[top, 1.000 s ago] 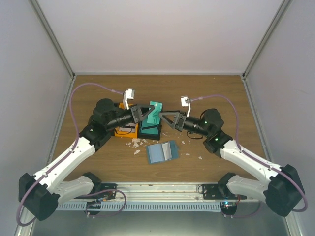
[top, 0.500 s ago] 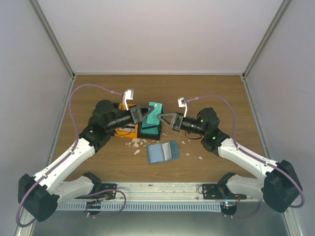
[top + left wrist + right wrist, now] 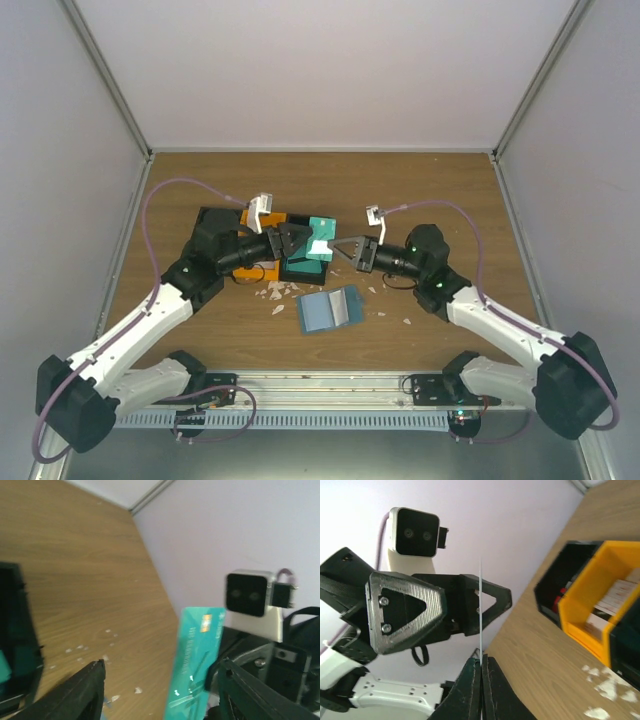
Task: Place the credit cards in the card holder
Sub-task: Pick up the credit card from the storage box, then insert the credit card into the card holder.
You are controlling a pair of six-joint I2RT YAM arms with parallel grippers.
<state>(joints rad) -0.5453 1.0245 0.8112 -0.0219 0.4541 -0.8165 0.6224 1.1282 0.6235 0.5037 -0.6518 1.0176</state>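
No card is seen in the card holder (image 3: pixel 328 310), which lies open on the bench (image 3: pixel 450 190) just near of the bins (image 3: pixel 256 267). One teal credit card (image 3: pixel 195 660) is held above the bins, pinched in the closed right claw (image 3: pixel 481 662), with the left claw (image 3: pixel 160 680) open around it. Insertion is judged outstanding.

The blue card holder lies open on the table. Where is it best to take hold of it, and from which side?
Grip the paler flap of the card holder, coming down from above. It lies open and flat on the table, so its sides offer little to a tool; that flap seems slightly raised, giving an edge to pinch.
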